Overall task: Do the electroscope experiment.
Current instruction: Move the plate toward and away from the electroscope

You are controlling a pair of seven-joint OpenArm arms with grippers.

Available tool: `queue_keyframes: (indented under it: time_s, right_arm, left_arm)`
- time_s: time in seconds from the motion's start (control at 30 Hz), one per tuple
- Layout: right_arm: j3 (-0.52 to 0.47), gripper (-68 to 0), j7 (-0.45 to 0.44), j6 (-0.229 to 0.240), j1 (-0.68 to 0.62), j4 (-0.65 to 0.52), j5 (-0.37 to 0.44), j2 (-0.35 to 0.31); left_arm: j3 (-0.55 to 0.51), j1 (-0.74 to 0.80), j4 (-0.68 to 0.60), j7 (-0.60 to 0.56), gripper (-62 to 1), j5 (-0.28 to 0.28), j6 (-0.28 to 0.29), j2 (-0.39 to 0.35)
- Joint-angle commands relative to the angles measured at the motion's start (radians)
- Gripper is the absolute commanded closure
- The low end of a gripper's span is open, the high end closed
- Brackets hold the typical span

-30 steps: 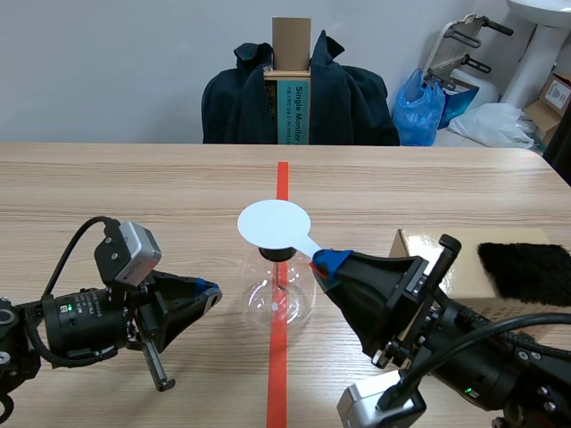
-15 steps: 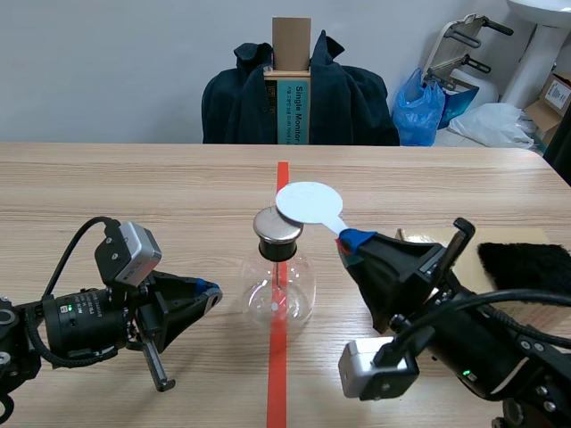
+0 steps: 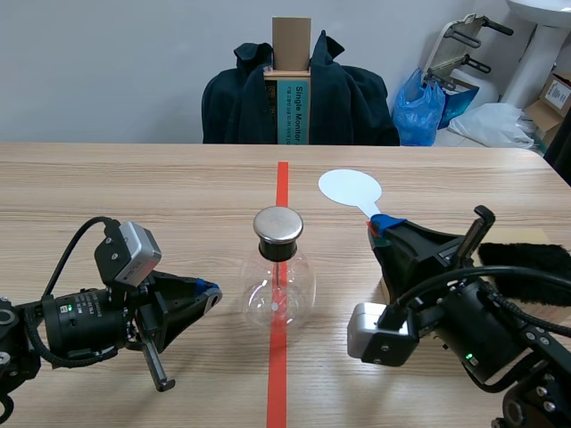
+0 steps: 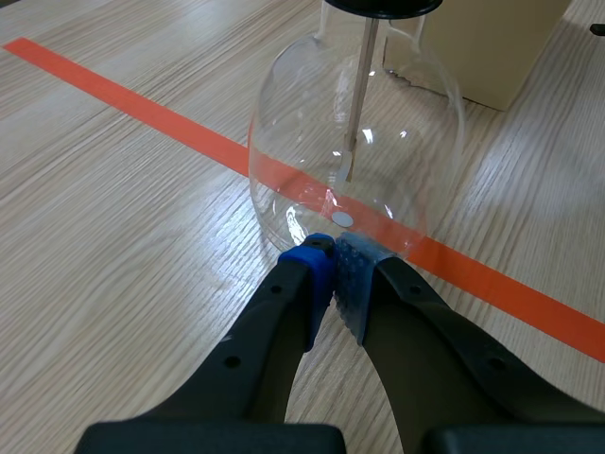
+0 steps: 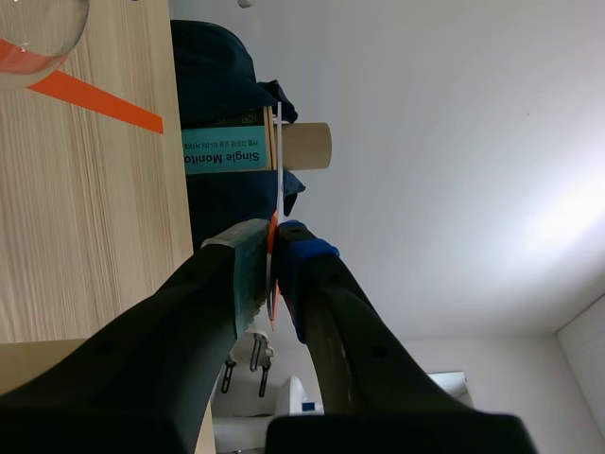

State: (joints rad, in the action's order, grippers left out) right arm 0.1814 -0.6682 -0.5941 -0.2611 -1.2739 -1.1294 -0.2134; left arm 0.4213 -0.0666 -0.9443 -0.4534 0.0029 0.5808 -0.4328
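The right gripper (image 3: 385, 225) is clamped on the handle of the white paddle (image 3: 350, 187), right of centre and apart from the flask (image 3: 278, 281) at mid-frame. Bringing the disc level over the metal cap (image 3: 278, 225) seems best. The left gripper (image 3: 207, 291), fingers together on nothing, crowds the glass from the left. There is free table toward the top, and black fur (image 3: 525, 267) lies at the right edge.

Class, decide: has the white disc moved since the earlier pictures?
Yes. The white disc, in the right gripper, has gone from above the metal cap to its right.

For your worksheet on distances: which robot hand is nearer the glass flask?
Left. The left hand, shut, is beside the glass flask; the right hand, gripping the white paddle, sits apart on the other side.
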Motion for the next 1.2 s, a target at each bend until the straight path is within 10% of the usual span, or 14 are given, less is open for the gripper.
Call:
queue_keyframes:
  time_s: [0.0,0.67,1.17]
  right_arm:
    - [-0.011,-0.8,-0.013,-0.019,0.015,-0.008,0.014,-0.011]
    - [-0.011,-0.8,-0.325,-0.045,0.015,-0.008,0.007,-0.011]
    - [-0.011,-0.8,-0.39,-0.045,0.015,-0.008,0.006,-0.011]
  left_arm:
    - [-0.005,-0.003,-0.019,-0.014,-2.5,-0.013,0.005,0.0]
    - [-0.005,-0.003,-0.019,-0.014,-2.5,-0.013,0.005,0.0]
    - [-0.005,-0.003,-0.019,-0.014,-2.5,-0.013,0.005,0.0]
